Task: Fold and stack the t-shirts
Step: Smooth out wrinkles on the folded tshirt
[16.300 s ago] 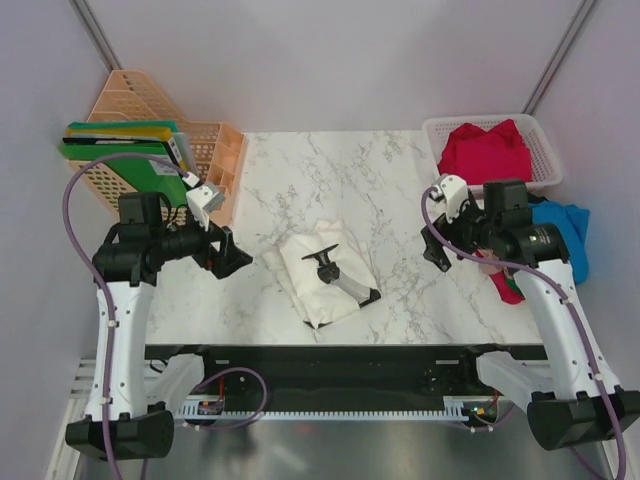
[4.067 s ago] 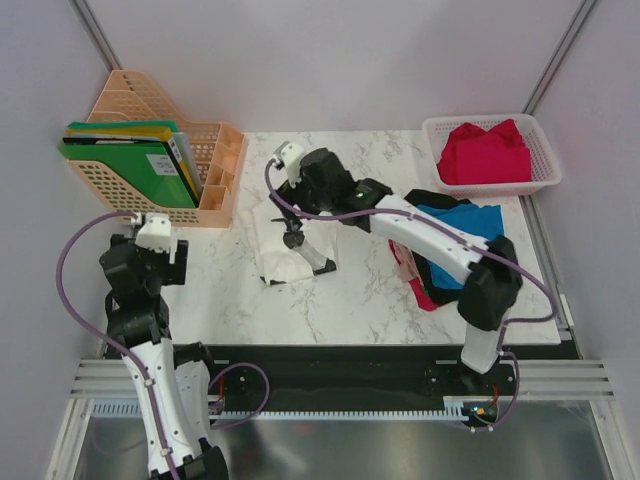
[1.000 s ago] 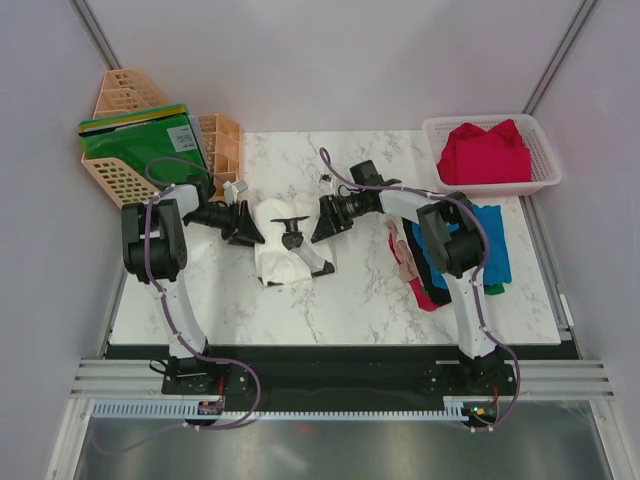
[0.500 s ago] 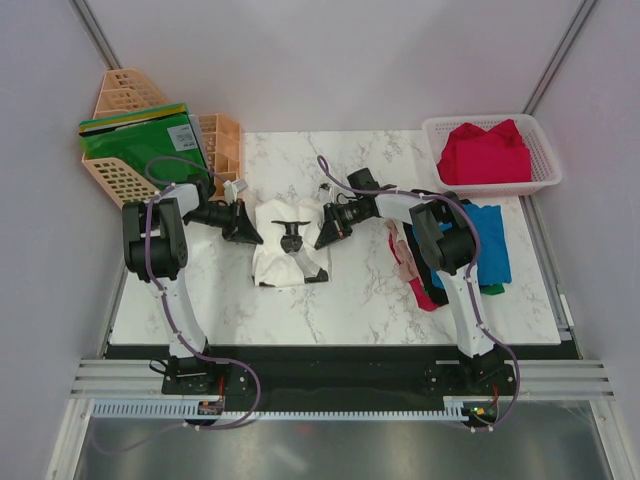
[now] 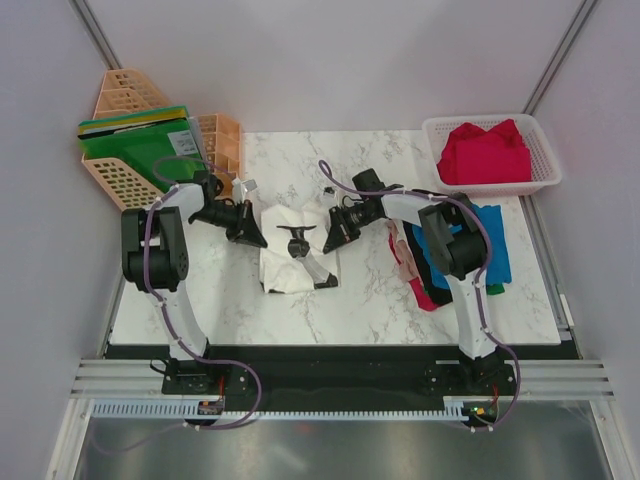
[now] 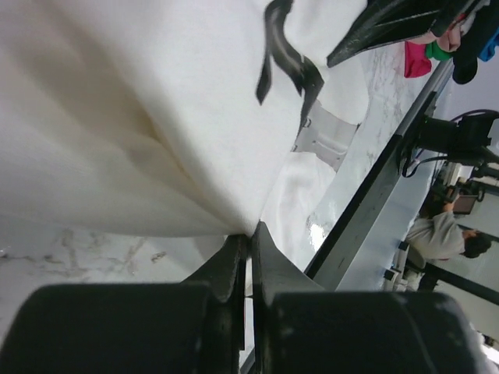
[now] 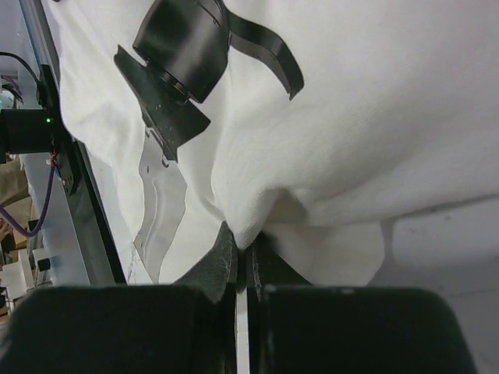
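Note:
A folded white t-shirt (image 5: 288,268) with a black and grey print lies in the middle of the marble table (image 5: 360,290). My left gripper (image 5: 260,236) is shut on its left edge, and cloth is pinched between the black fingertips in the left wrist view (image 6: 249,232). My right gripper (image 5: 330,238) is shut on its right edge, with a fold of white cloth caught at the tips (image 7: 243,245). A red t-shirt (image 5: 486,152) fills the white basket (image 5: 546,142). Blue, black and red t-shirts (image 5: 478,250) are piled at the right.
An orange mesh file holder (image 5: 112,180) with green folders (image 5: 140,150) stands at the back left, close behind my left arm. The pile of shirts sits under my right arm. Grey walls enclose the table on three sides.
Both grippers have shut on the white t-shirt's side edges. The shirt has shifted left and towards the back.

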`<state>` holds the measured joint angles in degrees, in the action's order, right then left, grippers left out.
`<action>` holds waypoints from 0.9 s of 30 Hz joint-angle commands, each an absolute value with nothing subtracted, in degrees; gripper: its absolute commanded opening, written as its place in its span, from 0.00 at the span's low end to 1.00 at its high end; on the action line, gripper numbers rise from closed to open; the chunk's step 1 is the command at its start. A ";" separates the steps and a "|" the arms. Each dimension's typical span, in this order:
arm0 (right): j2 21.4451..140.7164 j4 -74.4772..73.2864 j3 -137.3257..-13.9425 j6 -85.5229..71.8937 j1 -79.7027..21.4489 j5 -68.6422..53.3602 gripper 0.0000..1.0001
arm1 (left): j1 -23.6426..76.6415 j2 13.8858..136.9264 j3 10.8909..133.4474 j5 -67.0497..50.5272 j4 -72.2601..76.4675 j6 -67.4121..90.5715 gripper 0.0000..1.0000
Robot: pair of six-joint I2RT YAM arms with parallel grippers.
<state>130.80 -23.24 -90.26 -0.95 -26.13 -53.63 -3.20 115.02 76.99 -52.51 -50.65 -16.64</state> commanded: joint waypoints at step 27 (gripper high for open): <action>102.66 -31.11 -76.82 7.56 -20.39 -54.75 0.00 | 9.66 91.93 76.02 -47.11 -53.09 -20.22 0.02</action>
<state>105.91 -31.00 -77.32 6.04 -20.75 -53.12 9.10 92.92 74.70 -47.94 -52.47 -19.40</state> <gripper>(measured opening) 0.022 0.037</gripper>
